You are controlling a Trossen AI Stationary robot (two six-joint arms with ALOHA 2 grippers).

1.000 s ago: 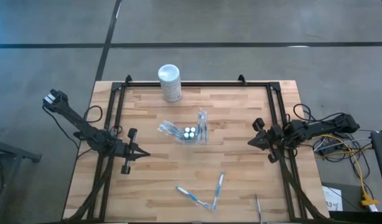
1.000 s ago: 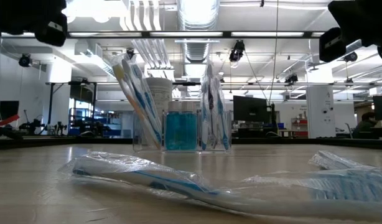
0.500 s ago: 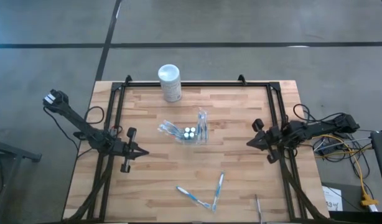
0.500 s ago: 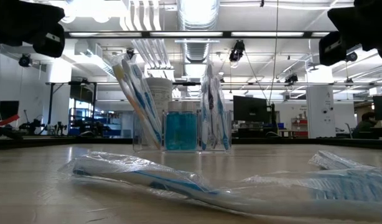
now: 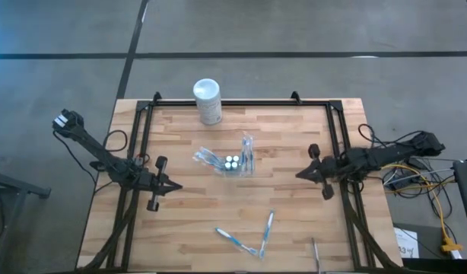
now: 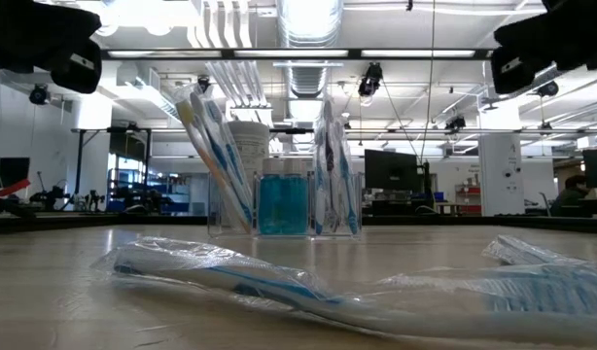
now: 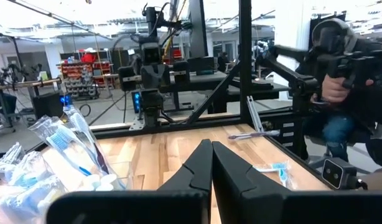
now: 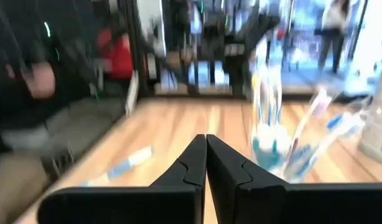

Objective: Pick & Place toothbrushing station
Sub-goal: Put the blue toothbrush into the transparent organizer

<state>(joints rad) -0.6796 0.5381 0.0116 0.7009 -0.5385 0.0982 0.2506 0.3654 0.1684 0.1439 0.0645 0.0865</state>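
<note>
The toothbrushing station (image 5: 235,163) stands upright in the middle of the counter (image 5: 287,221). The right tool (image 5: 300,174) is pinched tight, holds nothing, and points at it. The left tool (image 5: 177,188), also pinched tight, is about as near.

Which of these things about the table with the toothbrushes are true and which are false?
1. The clear toothbrushing station stands near the middle of the table. True.
2. The left end effector is holding a toothbrush. False: it is shut on nothing, off to the left of the station.
3. The white canister stands at the table's far edge, apart from the station. True.
4. All the toothbrushes are in the station. False: two wrapped toothbrushes lie flat on the wood near the front edge.
5. The right end effector is wide open. False: its fingers are closed together, with nothing between them.
</note>
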